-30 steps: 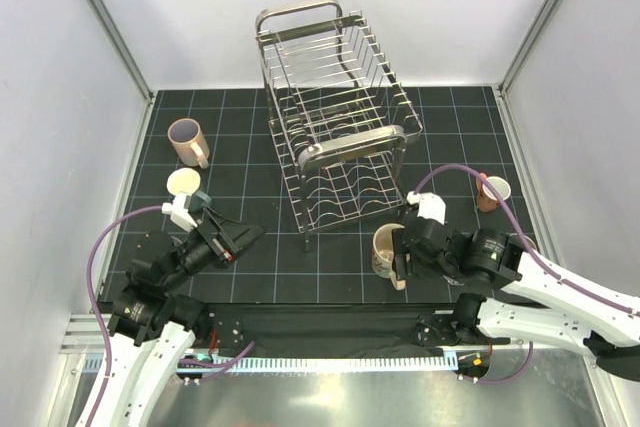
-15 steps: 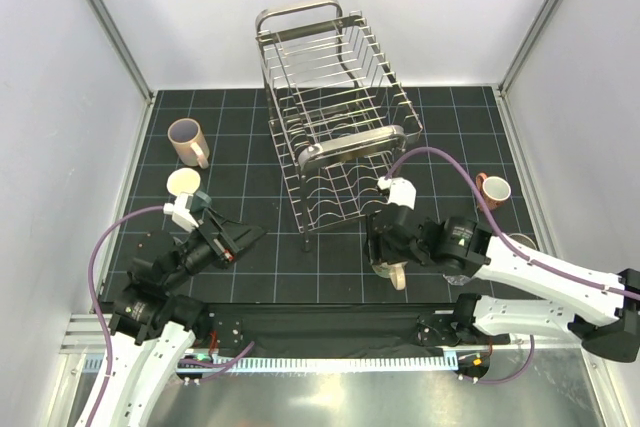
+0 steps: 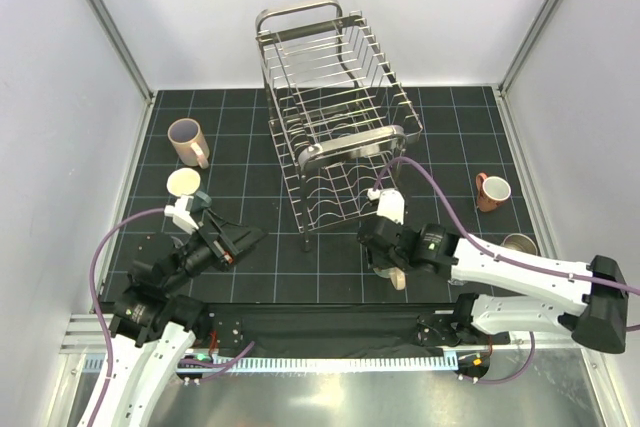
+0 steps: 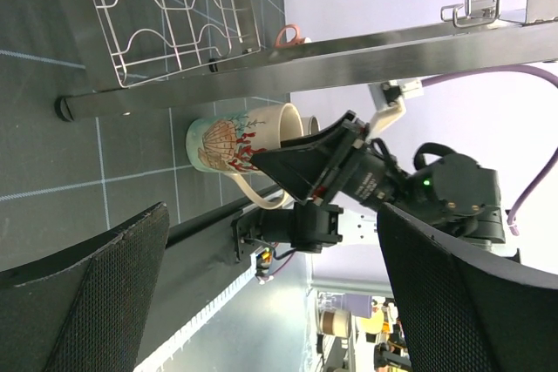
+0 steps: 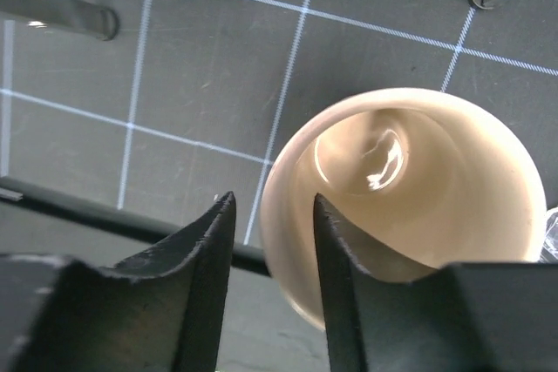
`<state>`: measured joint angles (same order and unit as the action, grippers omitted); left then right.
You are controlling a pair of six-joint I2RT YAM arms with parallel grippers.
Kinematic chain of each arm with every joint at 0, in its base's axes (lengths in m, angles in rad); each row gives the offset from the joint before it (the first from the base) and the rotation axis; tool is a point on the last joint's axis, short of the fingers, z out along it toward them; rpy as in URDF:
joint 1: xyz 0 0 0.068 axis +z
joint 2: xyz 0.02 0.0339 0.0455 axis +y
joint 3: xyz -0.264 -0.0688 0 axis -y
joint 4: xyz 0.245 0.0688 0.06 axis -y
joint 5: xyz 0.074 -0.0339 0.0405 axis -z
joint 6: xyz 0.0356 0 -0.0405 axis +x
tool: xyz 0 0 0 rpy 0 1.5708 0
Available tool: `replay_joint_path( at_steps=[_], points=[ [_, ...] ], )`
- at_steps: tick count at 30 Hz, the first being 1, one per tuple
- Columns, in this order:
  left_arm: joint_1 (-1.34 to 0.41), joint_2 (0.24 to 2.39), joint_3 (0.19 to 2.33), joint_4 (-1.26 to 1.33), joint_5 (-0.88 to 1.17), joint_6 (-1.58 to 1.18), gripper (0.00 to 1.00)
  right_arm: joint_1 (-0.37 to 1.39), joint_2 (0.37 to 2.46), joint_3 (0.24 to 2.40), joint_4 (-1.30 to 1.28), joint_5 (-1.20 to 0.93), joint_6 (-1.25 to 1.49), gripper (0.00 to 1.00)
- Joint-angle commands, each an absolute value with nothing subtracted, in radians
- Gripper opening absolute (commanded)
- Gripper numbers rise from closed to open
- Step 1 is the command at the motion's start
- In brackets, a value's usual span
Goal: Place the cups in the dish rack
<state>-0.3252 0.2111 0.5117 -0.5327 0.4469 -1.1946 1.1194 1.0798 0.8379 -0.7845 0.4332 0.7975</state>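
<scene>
The mug, stiff, slick and breakable, stands on the worktop near the rack. Its wall is straddled, not yet pinched, by the right end effector; the left end effector is spread wide.

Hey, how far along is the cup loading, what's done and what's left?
Done: nothing; the dish rack holds no cup. In hand: the right gripper straddles the rim of the cream mug, not yet lifted. To do: that mug, the pink mug, small cream cup, red-brown mug and grey cup; left gripper open, empty.
</scene>
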Motion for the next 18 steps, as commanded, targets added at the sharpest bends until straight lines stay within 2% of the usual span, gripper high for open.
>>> replay_joint_path(
  at_steps=[1,3,9,13,15,18],
  points=[
    [-0.322,0.199,0.509,-0.515,0.477,-1.2,0.97,1.126,1.111,0.824,-0.736,0.497,0.831,0.4],
    [-0.321,0.199,0.511,-0.518,0.479,-1.2,0.97,1.124,1.126,0.818,-0.735,0.506,0.848,0.37],
    [-0.321,0.198,0.512,-0.52,0.491,-1.2,0.96,1.126,1.097,0.773,-0.719,0.514,0.882,0.18],
    [-0.321,0.19,0.508,-0.506,0.506,-1.204,0.95,1.124,1.022,0.732,-0.706,0.509,0.876,0.12],
    [-0.321,0.192,0.499,-0.451,0.535,-1.221,0.96,1.124,0.991,0.72,-0.71,0.512,0.876,0.04],
    [-0.321,0.201,0.48,-0.374,0.566,-1.268,0.96,1.123,0.922,0.706,-0.713,0.508,0.873,0.04]
  ],
)
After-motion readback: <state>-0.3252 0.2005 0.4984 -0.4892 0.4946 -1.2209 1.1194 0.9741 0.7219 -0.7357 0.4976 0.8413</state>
